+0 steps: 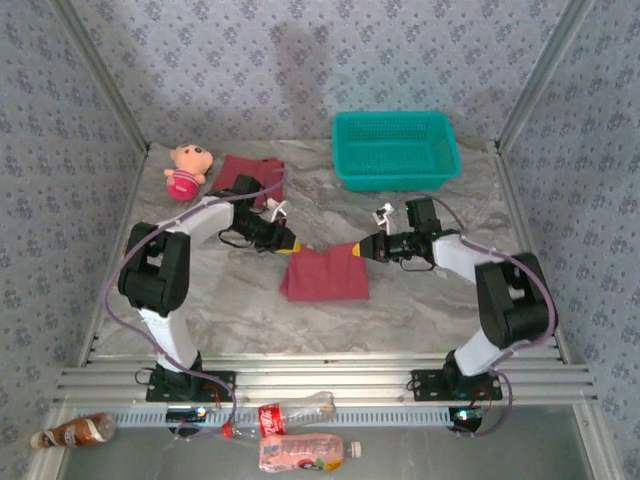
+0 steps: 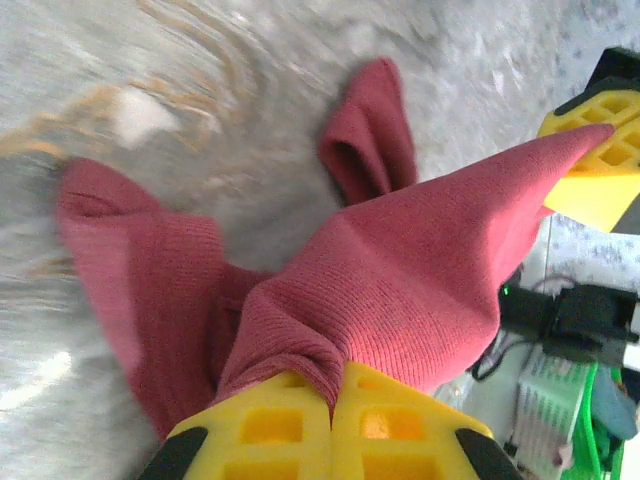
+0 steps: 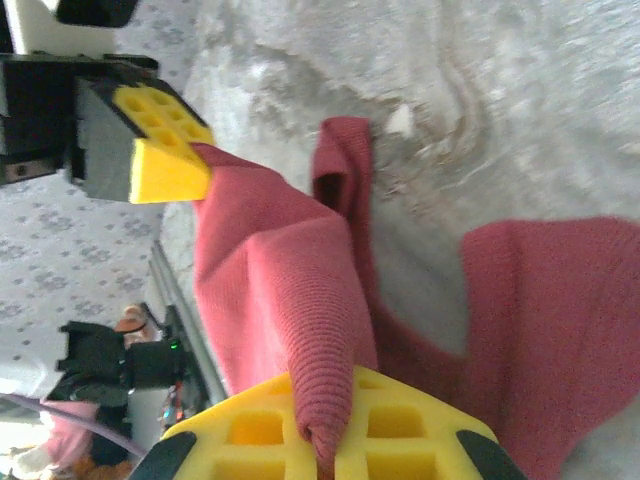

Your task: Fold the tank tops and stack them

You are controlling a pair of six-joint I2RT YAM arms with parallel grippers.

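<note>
Cloth of one maroon tank top (image 1: 325, 275) is stretched between the two arms at the middle of the tabletop (image 1: 430, 305). The left tool (image 1: 288, 245) is pinched fully together on the top's far left corner, and the right tool (image 1: 360, 250) is pinched together on its far right corner, so the held edge runs left to right across the tabletop, taut and lifted a little. From that edge the cloth falls toward the robot's bases and its near part lies flat on the marble, giving a squarish patch slightly wider than it is deep. In the left wrist view the fabric rises in a ridge from the yellow pads to the other tool's yellow pad, and a strap loop (image 2: 368, 130) lies limp on the tabletop past the ridge, pointing away from the held edge. A second tank top (image 1: 248, 172) lies flat near the far left of the tabletop, just beside the pink doll (image 1: 188, 170) and partly behind the left arm; which way its straps point I cannot tell. The teal basket (image 1: 395, 180) stands at the far right, well apart from both tops.
</note>
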